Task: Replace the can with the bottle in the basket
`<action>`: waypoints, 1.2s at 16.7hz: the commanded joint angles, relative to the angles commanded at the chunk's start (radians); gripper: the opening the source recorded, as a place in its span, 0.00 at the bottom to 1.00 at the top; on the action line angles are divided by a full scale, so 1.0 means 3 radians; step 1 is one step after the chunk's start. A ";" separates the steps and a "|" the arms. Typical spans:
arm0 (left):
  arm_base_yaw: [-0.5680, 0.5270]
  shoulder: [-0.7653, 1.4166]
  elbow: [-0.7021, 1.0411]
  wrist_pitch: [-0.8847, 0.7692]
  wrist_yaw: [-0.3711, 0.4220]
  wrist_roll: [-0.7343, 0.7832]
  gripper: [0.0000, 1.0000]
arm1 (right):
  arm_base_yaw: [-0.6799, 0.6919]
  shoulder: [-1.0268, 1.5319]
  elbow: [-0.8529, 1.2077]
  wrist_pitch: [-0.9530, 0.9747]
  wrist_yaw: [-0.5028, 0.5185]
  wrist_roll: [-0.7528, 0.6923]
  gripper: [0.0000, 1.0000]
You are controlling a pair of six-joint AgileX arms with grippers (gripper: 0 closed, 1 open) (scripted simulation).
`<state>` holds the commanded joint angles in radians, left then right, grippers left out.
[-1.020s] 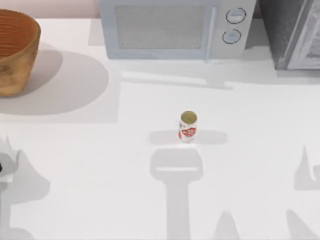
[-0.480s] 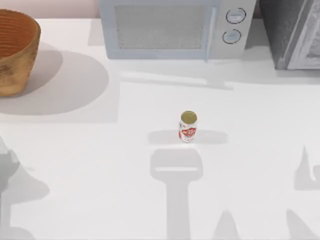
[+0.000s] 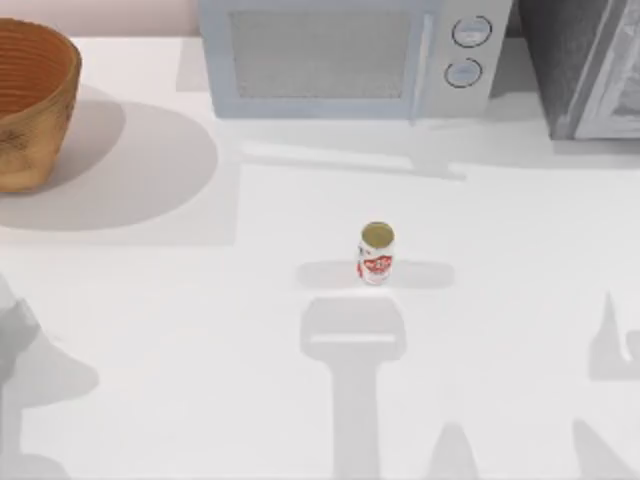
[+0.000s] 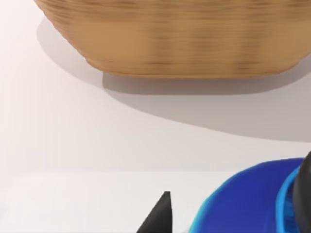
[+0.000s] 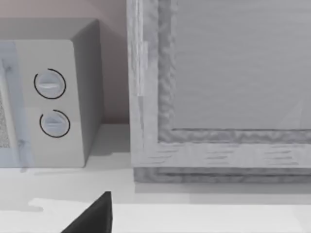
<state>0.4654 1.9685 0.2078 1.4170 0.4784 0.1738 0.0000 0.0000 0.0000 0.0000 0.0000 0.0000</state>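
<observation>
the can (image 3: 376,254) stands upright mid-counter (image 3: 200,330), well apart from the basket (image 3: 35,100); neither tool's state can be told.

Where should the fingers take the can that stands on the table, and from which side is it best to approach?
Probably around the middle of the can, across its label, coming level from the front edge of the table. It stands upright and alone, a narrow round body with free space on every side.
</observation>
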 joint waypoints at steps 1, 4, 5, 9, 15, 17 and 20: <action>0.0000 0.0000 0.0000 0.0000 0.0000 0.0000 0.00 | 0.0000 0.0000 0.0000 0.0000 0.0000 0.0000 1.00; 0.0000 0.0000 0.0000 0.0000 0.0000 0.0000 0.00 | 0.0000 0.0000 0.0000 0.0000 0.0000 0.0000 1.00; 0.0000 0.0000 0.0000 0.0000 0.0000 0.0000 0.00 | 0.0000 0.0000 0.0000 0.0000 0.0000 0.0000 1.00; 0.0097 -0.0029 0.0101 -0.0112 0.0016 0.0013 0.00 | 0.0000 0.0000 0.0000 0.0000 0.0000 0.0000 1.00; 0.0661 -0.0310 0.1123 -0.1266 0.0078 0.0037 0.00 | 0.0000 0.0000 0.0000 0.0000 0.0000 0.0000 1.00; 0.0768 -0.0444 0.1598 -0.1887 0.0061 0.0026 0.00 | 0.0000 0.0000 0.0000 0.0000 0.0000 0.0000 1.00; 0.0713 -0.0663 0.2291 -0.2891 -0.0023 -0.0019 0.00 | 0.0000 0.0000 0.0000 0.0000 0.0000 0.0000 1.00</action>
<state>0.6794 1.7695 0.8950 0.5499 0.4716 0.1681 0.0000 0.0000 0.0000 0.0000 0.0000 0.0000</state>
